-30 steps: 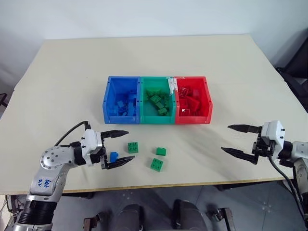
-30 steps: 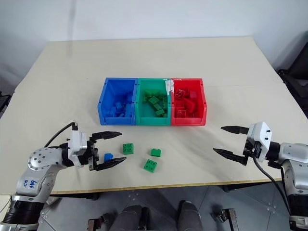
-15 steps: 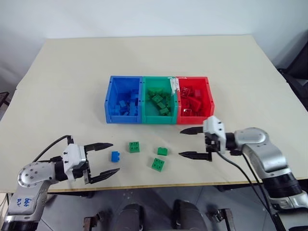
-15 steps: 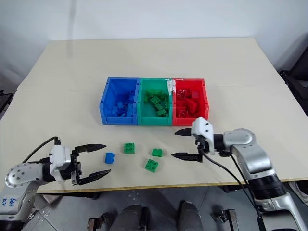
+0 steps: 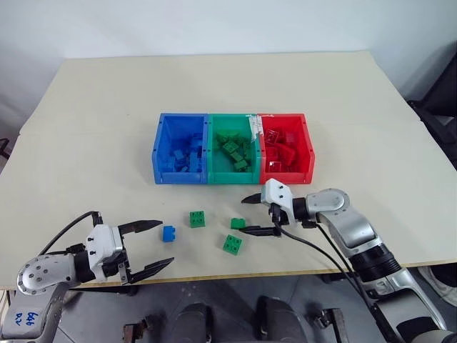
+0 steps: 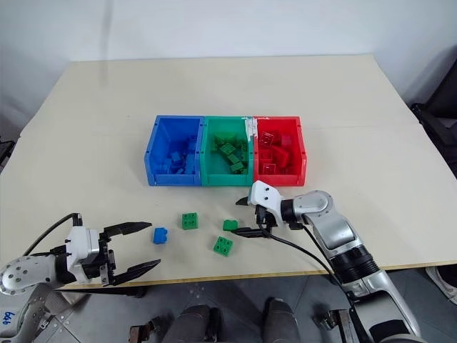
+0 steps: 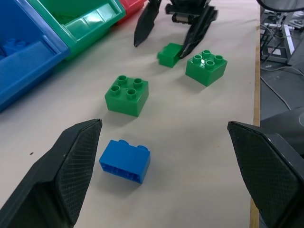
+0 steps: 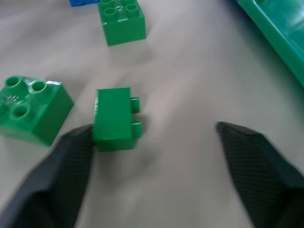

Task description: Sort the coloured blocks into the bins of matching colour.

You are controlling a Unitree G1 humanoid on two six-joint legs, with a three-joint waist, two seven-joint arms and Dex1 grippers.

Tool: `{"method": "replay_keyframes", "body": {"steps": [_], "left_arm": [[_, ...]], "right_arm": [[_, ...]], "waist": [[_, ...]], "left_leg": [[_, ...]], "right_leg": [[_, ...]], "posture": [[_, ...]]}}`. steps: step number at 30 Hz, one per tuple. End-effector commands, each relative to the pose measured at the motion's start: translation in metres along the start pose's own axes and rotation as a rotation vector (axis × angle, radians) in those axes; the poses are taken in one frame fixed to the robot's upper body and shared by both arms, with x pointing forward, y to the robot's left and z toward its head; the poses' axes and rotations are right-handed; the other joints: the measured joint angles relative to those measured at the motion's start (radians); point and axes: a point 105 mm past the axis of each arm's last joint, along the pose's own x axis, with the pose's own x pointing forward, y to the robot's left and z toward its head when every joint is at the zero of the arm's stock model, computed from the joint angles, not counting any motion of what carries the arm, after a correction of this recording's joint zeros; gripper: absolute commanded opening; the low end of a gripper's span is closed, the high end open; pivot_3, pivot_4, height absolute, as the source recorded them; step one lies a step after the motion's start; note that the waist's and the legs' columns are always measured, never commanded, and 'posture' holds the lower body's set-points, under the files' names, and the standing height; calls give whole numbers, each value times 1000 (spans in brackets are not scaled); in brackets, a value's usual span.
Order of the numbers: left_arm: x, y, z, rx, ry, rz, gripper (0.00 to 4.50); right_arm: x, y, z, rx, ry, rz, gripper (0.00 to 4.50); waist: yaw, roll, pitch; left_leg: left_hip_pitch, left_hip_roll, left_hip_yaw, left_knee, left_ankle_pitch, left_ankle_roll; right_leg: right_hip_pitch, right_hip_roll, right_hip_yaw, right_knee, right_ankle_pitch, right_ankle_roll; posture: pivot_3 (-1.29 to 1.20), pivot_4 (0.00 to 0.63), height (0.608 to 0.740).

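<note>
Three joined bins stand mid-table: blue (image 5: 163, 153), green (image 5: 214, 153) and red (image 5: 309, 151), each holding several blocks of its own colour. Loose in front of them lie a blue block (image 5: 169, 233), a square green block (image 5: 198, 219), a narrow green block (image 5: 238, 224) and a second square green block (image 5: 232, 244). My right gripper (image 5: 248, 216) is open around the narrow green block (image 8: 114, 118), which rests against one finger (image 8: 52, 175). My left gripper (image 5: 163, 243) stands open near the front edge, with the blue block (image 7: 125, 161) just past its fingertips.
The table's front edge (image 5: 235, 273) runs close below the loose blocks and both grippers. A black cable (image 5: 314, 250) trails from the right wrist over that edge.
My right arm has swung from the table's right side to the narrow green block, and its jaws have narrowed. My left gripper has drawn back from around the blue block towards the front edge.
</note>
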Motion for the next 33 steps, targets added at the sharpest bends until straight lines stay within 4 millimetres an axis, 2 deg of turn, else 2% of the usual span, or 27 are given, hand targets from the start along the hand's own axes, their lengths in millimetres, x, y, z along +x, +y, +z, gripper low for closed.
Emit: {"method": "replay_keyframes", "body": {"steps": [1,6,8,11,14,18,22,28,33], "left_arm": [[-3,1,9,26,-29,16,4500],[-1,3,10,25,-38,14,4500],[0,4,10,23,-46,17,4500],[2,9,15,5,-91,57,4500],[2,13,18,-5,-116,89,4500],[1,16,18,-19,-127,119,4500],[1,16,17,-24,-126,126,4500],[0,14,16,-31,-125,129,4500],[3,13,16,-35,-121,92,4500]], "right_arm": [[4,9,7,-22,-29,39,2533],[-1,14,19,-53,-107,73,826],[-4,13,26,-55,-145,77,823],[-14,0,53,-30,-270,11,823],[-23,-26,73,-5,-316,-101,823],[-33,-74,96,-38,-325,-294,823],[-28,-93,106,-61,-322,-353,823],[-23,-98,106,-77,-319,-379,2881],[-52,-80,101,-133,-392,-353,4465]], "waist": [[0,0,0],[0,0,0],[0,0,0],[0,0,0],[-1,0,0],[-8,0,0],[-16,0,0],[-25,0,0],[-19,0,0]], "left_leg": [[0,0,0,0,0,0],[0,0,0,0,0,0],[0,0,0,0,0,0],[0,0,0,0,0,0],[0,0,0,0,0,0],[0,0,1,0,0,0],[0,0,1,-1,0,0],[-1,0,1,-1,0,0],[-1,0,1,-1,0,0]], "right_leg": [[0,0,0,0,0,0],[0,0,0,0,0,0],[0,0,0,0,0,0],[0,0,0,0,0,0],[0,0,0,1,0,0],[-2,0,0,2,0,0],[-2,0,0,3,0,-1],[-2,0,0,3,0,-1],[-2,0,-1,3,0,-1]], "posture": [[0,150,740],[0,150,740],[0,150,740],[0,150,740],[0,150,740],[0,150,740],[0,150,740],[0,150,740],[0,150,740]]}}
